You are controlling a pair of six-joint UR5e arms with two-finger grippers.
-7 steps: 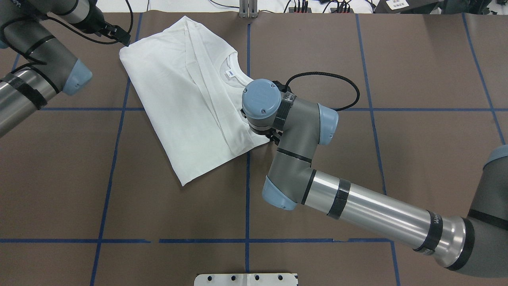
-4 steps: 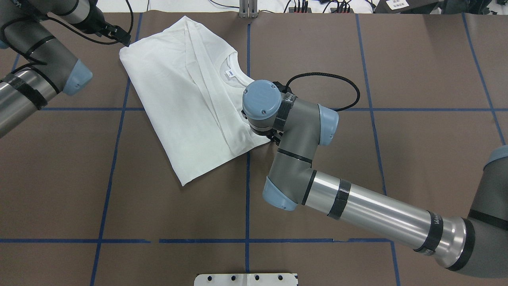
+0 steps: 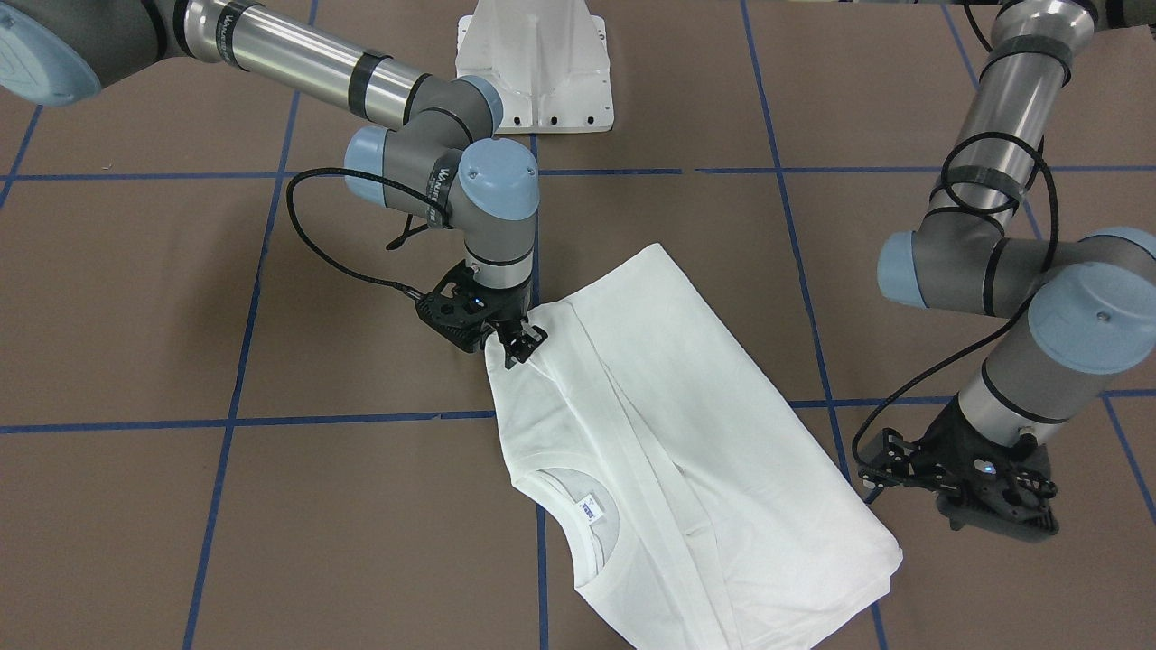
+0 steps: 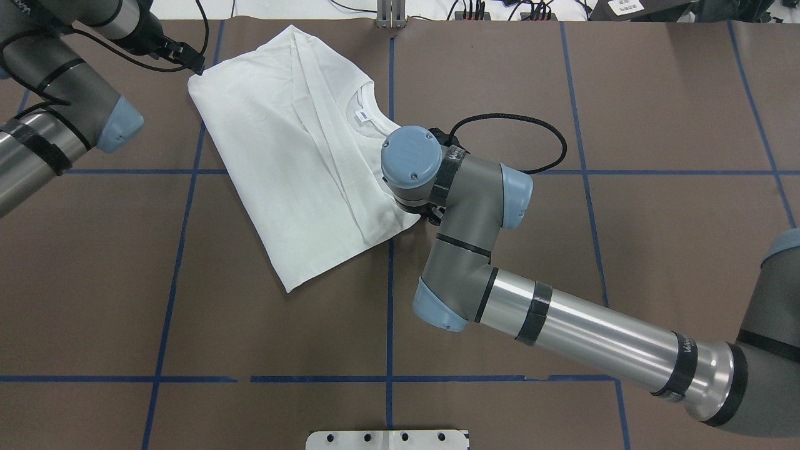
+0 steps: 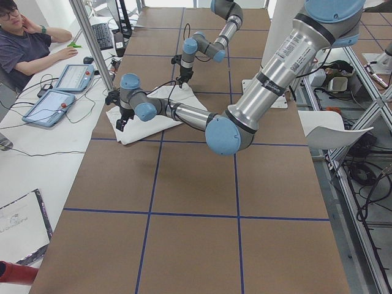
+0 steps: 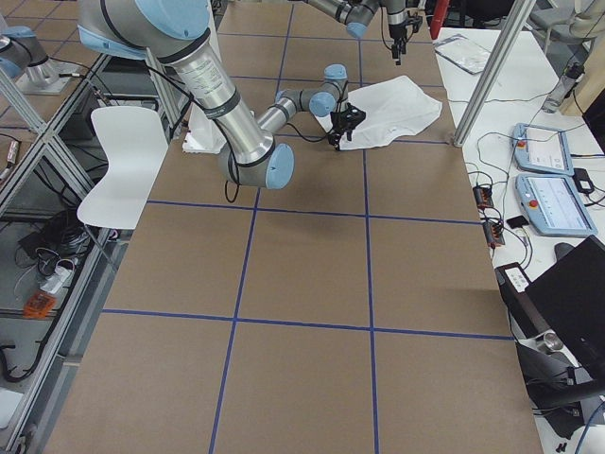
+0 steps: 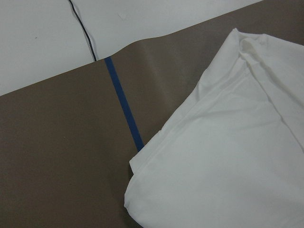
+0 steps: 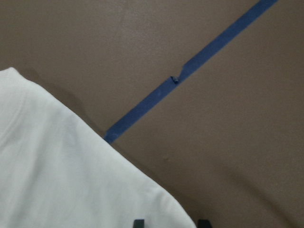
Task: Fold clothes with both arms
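At table centre, far side: folded T-shirt (image 3: 686, 469) lay flat | my right tool (image 3: 517, 343) was closing on its near corner | left tool (image 3: 993, 496) beside far corner, state unclear | judged: lift both corners level, fold slowly.

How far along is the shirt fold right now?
Done: the T-shirt lies folded in half, a long narrow shape. In hand: the right tool is closing on a shirt corner near the collar end; the left tool sits beside the hem corner, not gripping. Left: the crosswise fold.

Brown table (image 4: 656, 94) with blue tape grid (image 4: 587, 172)
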